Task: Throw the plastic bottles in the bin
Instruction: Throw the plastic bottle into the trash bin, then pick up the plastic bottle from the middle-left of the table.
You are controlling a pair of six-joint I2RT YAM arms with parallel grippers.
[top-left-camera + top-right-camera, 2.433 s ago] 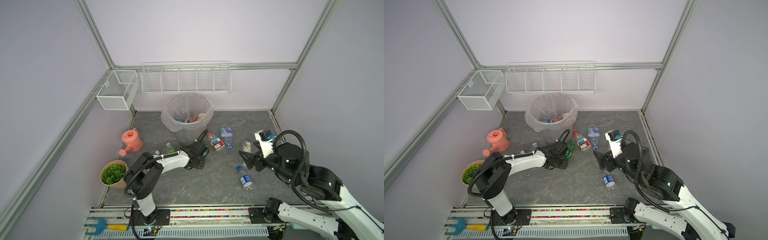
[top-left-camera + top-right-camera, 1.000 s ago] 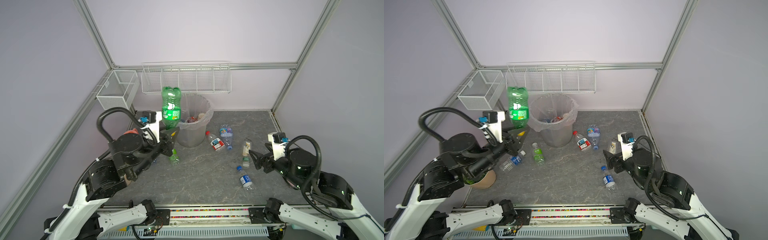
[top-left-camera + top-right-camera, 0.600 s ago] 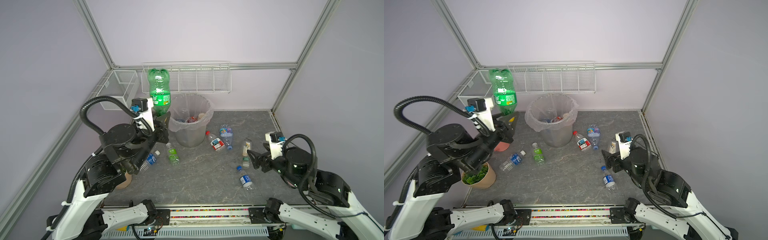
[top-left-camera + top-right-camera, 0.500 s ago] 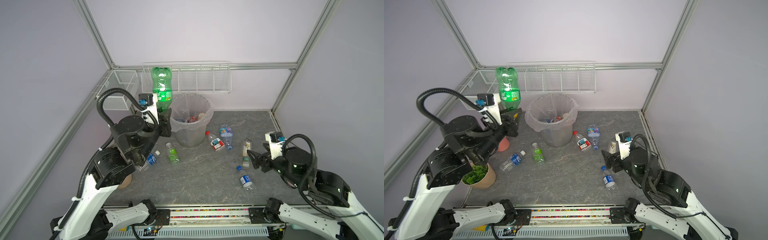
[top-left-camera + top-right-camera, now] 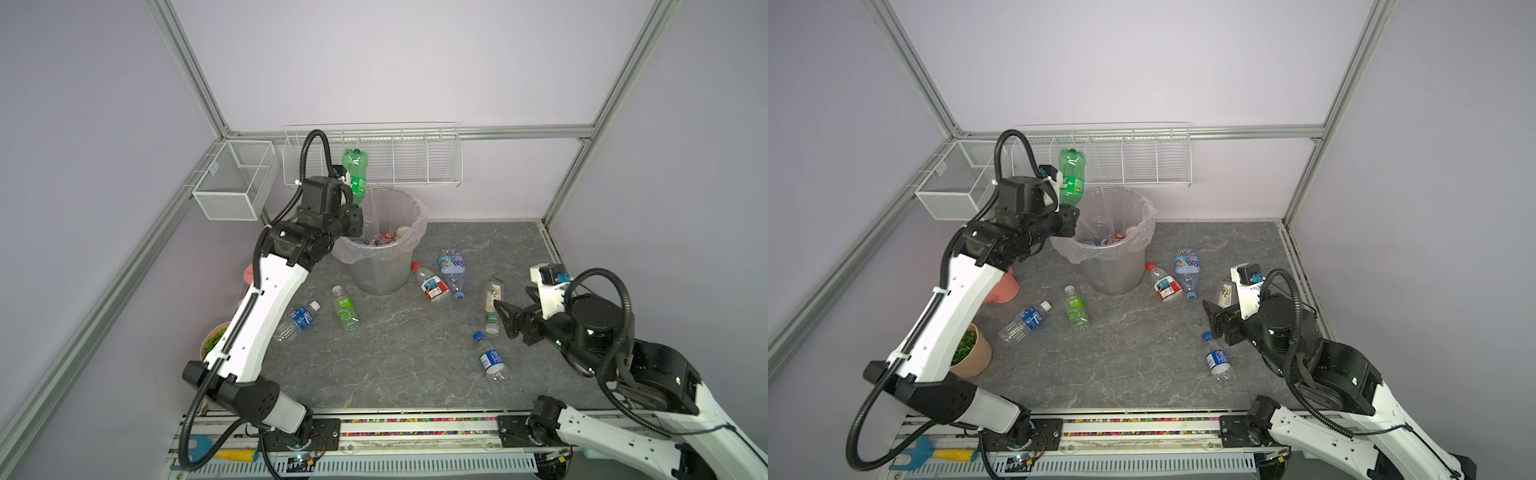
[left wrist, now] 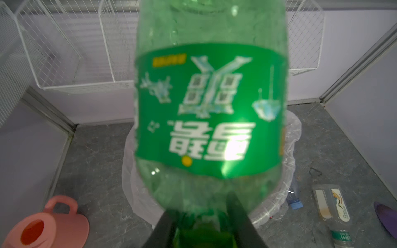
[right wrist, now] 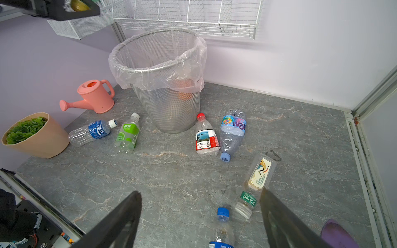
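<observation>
You see your left gripper raised high, its jaws drawn close around the neck of a large green soda bottle, which stands upside down above the jaws, cap end lowest. In both top views that bottle is up at the left side of the bin, above rim height; whether it is fully over the opening you cannot tell. The bin is grey mesh lined with a clear bag (a few bottles already lie at its bottom). Your right gripper hovers high over the grey floor with its jaws spread wide and nothing between them. Just ahead of it lie a white-capped bottle and a blue-capped bottle. Nearer the bin lie a red-capped bottle and a crushed bottle, side by side. On the bin's other side lie a Pocari Sweat bottle and a green-labelled bottle, near a pink watering can and a potted plant.
</observation>
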